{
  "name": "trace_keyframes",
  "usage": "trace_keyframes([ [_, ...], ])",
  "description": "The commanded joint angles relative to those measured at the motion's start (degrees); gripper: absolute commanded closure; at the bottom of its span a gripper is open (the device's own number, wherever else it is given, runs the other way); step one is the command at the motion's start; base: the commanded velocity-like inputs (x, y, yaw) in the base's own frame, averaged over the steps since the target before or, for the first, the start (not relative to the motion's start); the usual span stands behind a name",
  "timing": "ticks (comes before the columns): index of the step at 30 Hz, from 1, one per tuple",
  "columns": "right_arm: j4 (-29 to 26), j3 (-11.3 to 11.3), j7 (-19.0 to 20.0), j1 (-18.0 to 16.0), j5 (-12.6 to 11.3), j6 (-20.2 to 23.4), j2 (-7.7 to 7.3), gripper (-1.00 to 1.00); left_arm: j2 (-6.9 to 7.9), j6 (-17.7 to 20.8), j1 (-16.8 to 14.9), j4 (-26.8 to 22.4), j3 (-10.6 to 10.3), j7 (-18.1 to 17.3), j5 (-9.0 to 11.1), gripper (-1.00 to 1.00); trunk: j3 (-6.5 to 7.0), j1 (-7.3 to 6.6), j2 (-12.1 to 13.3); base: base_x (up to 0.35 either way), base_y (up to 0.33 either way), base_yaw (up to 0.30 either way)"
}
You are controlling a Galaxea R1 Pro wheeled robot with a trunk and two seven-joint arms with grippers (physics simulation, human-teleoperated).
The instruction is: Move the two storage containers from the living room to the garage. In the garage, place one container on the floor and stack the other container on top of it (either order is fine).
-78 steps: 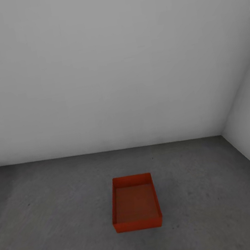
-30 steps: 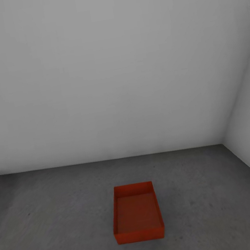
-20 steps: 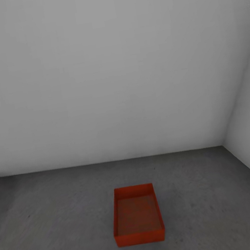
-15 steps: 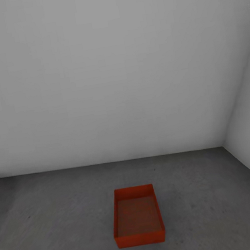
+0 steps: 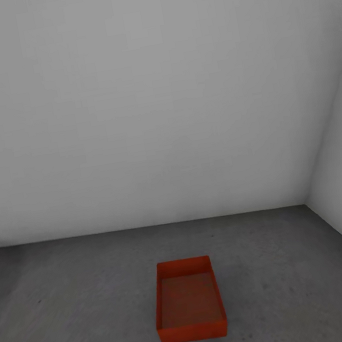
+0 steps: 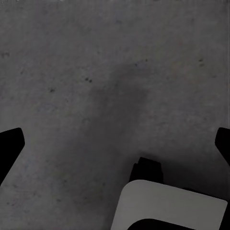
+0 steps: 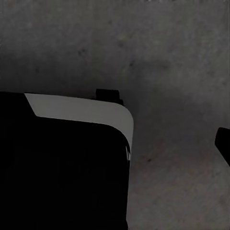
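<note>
On my head feed one storage container [image 5: 187, 300] sat open and empty on the garage floor [image 5: 77, 309] near the wall corner, while both wrist feeds showed black finger edges far out at the sides, so both end effectors looked open and empty.

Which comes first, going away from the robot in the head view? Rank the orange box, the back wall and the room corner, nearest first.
1. Orange box: centre, on the grey floor, nearest.
2. Back wall, straight ahead, and room corner, at the right: both beyond the box, too close to call.
</note>
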Motion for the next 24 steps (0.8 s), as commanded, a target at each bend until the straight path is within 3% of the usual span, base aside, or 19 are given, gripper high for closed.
trace_keyframes([
  [1,0.2,0.5,0.0,-0.1,-0.5,-0.4,0.03,-1.0,-0.01,-0.2,0.0,0.0,-0.1,0.1,0.4,-1.0,0.04,0.0,0.0,0.0,0.0,0.0],
  [21,0.2,0.5,-0.1,-0.1,-0.6,-0.6,0.03,-1.0,-0.01,-0.2,0.0,0.0,-0.1,0.1,0.4,-1.0,1.88,0.0,0.0,0.0,0.0,0.0],
  [24,0.2,0.5,-0.1,-0.1,-0.6,-0.5,0.03,-1.0,-0.85,-0.1,0.0,0.0,0.0,0.0,0.5,-1.0,2.15,0.0,0.0,0.0,0.0,0.0],
])
